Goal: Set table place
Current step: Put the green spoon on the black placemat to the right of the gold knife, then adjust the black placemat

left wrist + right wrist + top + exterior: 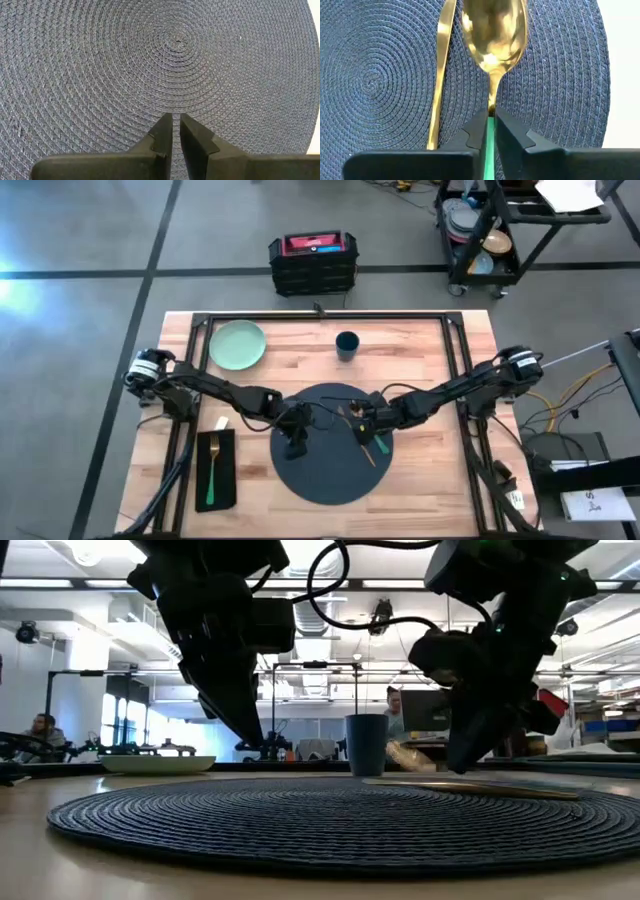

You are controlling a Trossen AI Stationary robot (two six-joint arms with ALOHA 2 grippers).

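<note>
A dark grey round placemat (325, 475) lies on the table's near middle. My left gripper (295, 448) stands over its left part, fingers shut and pointing down at the weave (150, 60). My right gripper (367, 432) is over the mat's right part, shut on a gold spoon (494, 35) with a green handle. A gold knife (440, 75) lies flat on the mat beside the spoon. A pale green plate (237, 345) and a dark blue cup (347, 345) stand at the far side. A fork (214, 465) rests on a black napkin (226, 480) at the near left. My left gripper's shut fingertips (165, 125) are close over the placemat; I cannot tell whether they touch it. My right gripper pinches the spoon's green handle (490, 136) between its two fingers, close to the gold neck. The fingers point down at the spoon, and its bowl sticks out ahead of them over the mat.
Black frame rails (320, 317) run along the table's far and side edges. A black crate (312, 262) sits on the floor behind the table, and a black cart of dishes (490, 230) stands at the back right. Bare wood lies between the plate, the cup and the mat.
</note>
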